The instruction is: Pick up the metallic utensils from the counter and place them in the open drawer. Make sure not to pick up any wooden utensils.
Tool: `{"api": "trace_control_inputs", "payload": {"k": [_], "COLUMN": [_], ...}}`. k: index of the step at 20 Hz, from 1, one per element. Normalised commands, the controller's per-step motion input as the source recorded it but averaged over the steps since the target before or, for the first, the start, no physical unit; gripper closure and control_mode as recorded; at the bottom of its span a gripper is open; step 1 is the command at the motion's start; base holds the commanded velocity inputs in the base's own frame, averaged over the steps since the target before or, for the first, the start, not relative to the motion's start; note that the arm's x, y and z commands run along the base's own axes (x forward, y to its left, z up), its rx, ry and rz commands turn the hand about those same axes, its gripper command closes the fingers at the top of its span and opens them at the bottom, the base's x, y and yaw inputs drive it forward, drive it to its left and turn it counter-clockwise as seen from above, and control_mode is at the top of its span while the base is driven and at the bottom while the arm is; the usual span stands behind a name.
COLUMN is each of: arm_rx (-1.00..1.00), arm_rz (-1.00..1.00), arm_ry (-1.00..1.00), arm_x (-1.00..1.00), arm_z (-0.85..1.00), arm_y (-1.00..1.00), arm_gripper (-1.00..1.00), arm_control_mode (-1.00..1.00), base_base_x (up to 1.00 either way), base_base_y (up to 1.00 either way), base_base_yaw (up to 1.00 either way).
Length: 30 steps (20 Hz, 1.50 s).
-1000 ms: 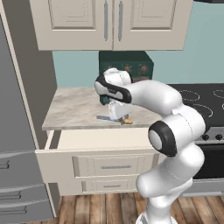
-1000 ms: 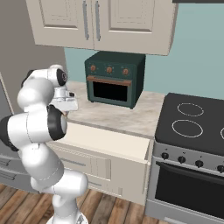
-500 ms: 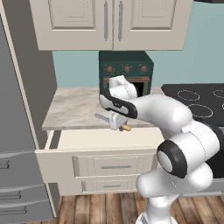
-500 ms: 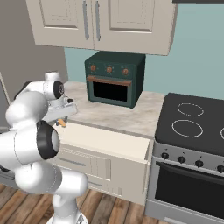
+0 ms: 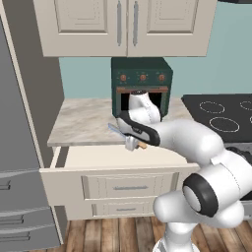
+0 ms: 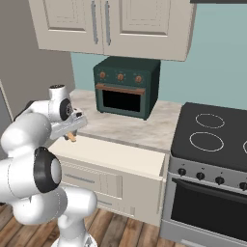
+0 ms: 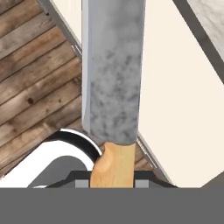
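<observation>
My gripper (image 5: pixel 132 143) is shut on the knife (image 5: pixel 117 130), one of the metallic utensils, holding it by its orange-tan handle (image 7: pixel 113 164). The bluish-steel blade (image 7: pixel 112 65) points away from the hand. The knife hangs just above the open drawer (image 5: pixel 98 158), near its back edge under the counter (image 5: pixel 83 120). From the right base view, the gripper (image 6: pixel 72 129) hovers over the left end of the drawer (image 6: pixel 116 153), the handle tip (image 6: pixel 71 137) poking down. The hand view looks down on the drawer's cream inside (image 7: pixel 179 92). The wooden utensils are out of view.
A dark green toaster oven (image 5: pixel 141 86) stands at the back of the counter. A black stove (image 6: pixel 212 135) adjoins the drawer on the right, grey fridge drawers (image 5: pixel 19 162) on the left. Wooden floor (image 7: pixel 39 87) lies below the drawer front.
The arm has swung forward and down from the counter's front edge, carrying the knife out over the open drawer. The grip on the knife has stayed the same.
</observation>
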Motion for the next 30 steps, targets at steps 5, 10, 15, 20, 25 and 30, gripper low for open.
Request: {"api": "trace_control_inputs", "payload": {"k": [5,10,15,20,25,30], "arm_rx": [0.01,0.07,0.02,0.01,0.0,0.0], "arm_rz": [0.19,0.2,0.08,0.01,0.0,0.0], "arm_ry": [-0.01,-0.05,-0.08,-0.11,-0.08,0.0], "arm_x": [0.09,0.02,0.01,0.08,0.22,0.21], "arm_z": [0.0,-0.13,-0.46,-0.47,-0.38,-0.02], "arm_y": [-0.14,-0.02,0.0,0.0,0.0,0.0], "arm_gripper": [1.0,1.0,1.0,1.0,1.0,1.0], "arm_control_mode": [-1.0,-1.0,-1.0,-1.0,-1.0,-1.0], "base_base_x": [0.0,0.0,0.0,0.0,0.0,0.0], "base_base_y": [0.0,0.0,0.0,0.0,0.0,0.0], "base_base_yaw": [0.0,0.0,0.0,0.0,0.0,0.0]}}
